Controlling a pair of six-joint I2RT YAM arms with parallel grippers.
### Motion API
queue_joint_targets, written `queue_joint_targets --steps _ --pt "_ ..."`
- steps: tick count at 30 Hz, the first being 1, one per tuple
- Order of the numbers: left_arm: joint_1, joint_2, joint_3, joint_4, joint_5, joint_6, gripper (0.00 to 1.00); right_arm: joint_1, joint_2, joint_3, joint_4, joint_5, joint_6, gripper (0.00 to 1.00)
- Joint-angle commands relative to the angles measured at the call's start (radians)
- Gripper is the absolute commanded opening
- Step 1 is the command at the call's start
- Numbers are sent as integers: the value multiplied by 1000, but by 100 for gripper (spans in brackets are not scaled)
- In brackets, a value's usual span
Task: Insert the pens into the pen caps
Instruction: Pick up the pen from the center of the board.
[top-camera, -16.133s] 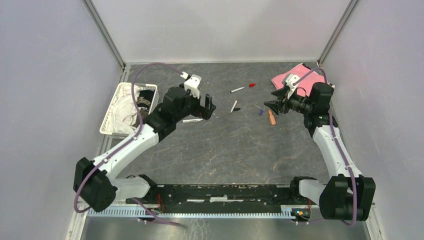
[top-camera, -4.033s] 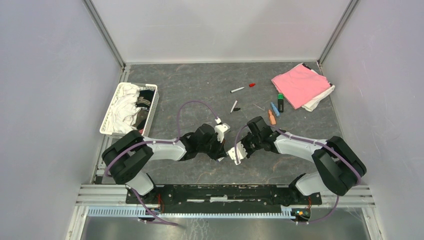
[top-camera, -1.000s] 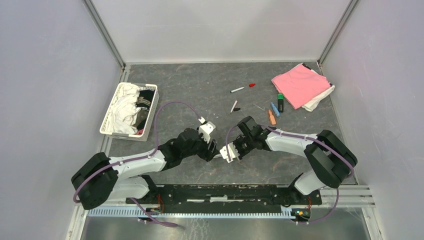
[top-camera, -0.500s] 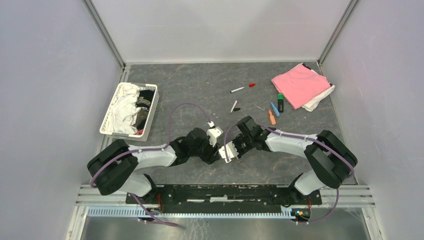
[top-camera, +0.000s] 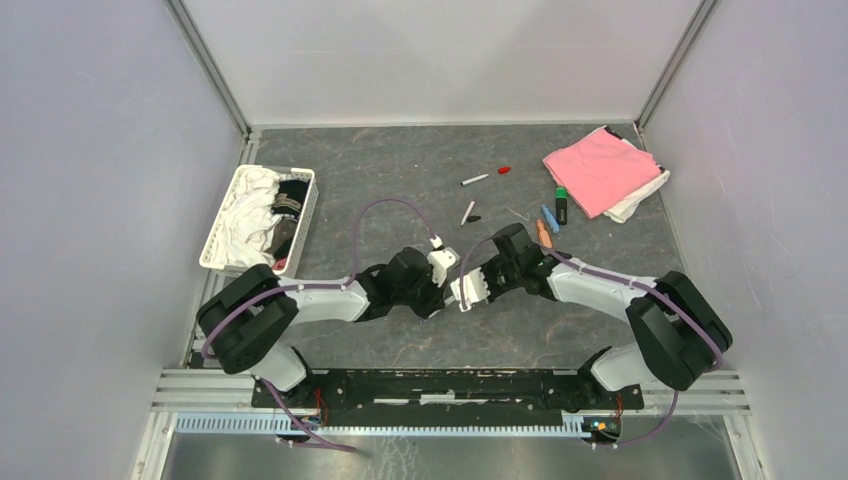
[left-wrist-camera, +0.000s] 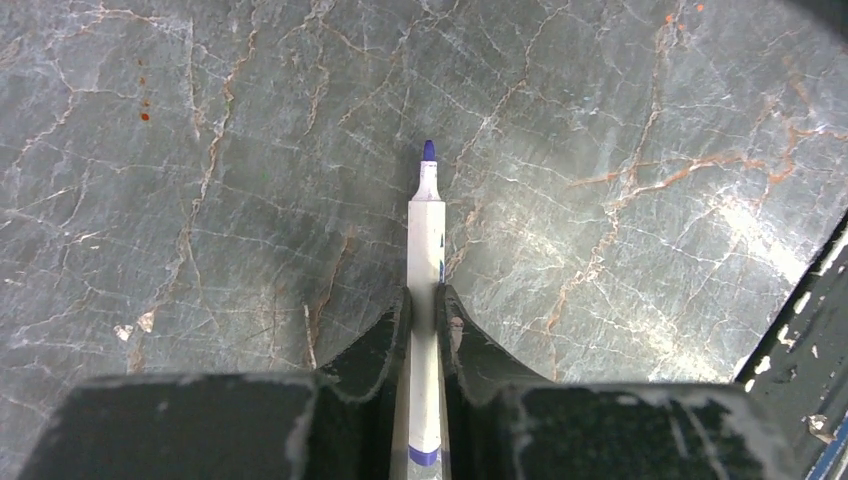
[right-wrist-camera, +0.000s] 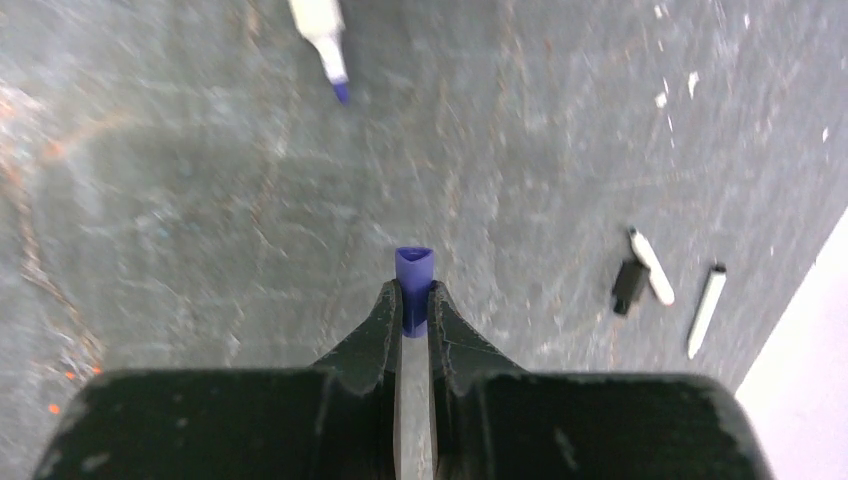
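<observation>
In the left wrist view my left gripper (left-wrist-camera: 425, 300) is shut on a thin white pen (left-wrist-camera: 426, 235), whose blue-purple tip (left-wrist-camera: 429, 150) points away over the stone floor. My right gripper (right-wrist-camera: 412, 295) is shut on a blue-purple pen cap (right-wrist-camera: 413, 272), its open mouth facing forward. The held pen's tip (right-wrist-camera: 330, 55) shows at the top of the right wrist view, apart from the cap. In the top view both grippers face each other at the table's middle front, left (top-camera: 438, 302) and right (top-camera: 463, 296).
Farther back lie a white pen (top-camera: 474, 180) by a red cap (top-camera: 504, 170), another white pen (top-camera: 467, 212) with a black cap (top-camera: 474, 218), an orange marker (top-camera: 543, 235), a blue marker (top-camera: 549, 218) and a black-green marker (top-camera: 561, 205). A pink cloth (top-camera: 600, 168) lies back right, a white basket (top-camera: 258, 218) at the left.
My left gripper has closed on the white pen and moved down and toward the front. My right gripper has closed on the cap and moved left and toward the front.
</observation>
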Motion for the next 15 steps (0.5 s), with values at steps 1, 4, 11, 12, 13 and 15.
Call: queue_joint_targets --steps 1,4,11,12,13,15 --pt "-30 26 52 -160 -127 7 20 -67 -37 6 15 9 20 5" --pt "-71 71 97 -203 -219 -24 23 -102 -13 15 6 21 36 6" --pt "-137 145 153 -260 -346 -65 25 -137 23 12 23 98 39 12" --pt "-140 148 155 -260 -347 -67 19 -141 22 12 25 97 43 13" --pt "-141 151 158 -260 -350 -68 12 -144 20 10 25 94 46 15" --pt "-141 149 158 -255 -352 -72 3 -152 12 5 26 87 51 22"
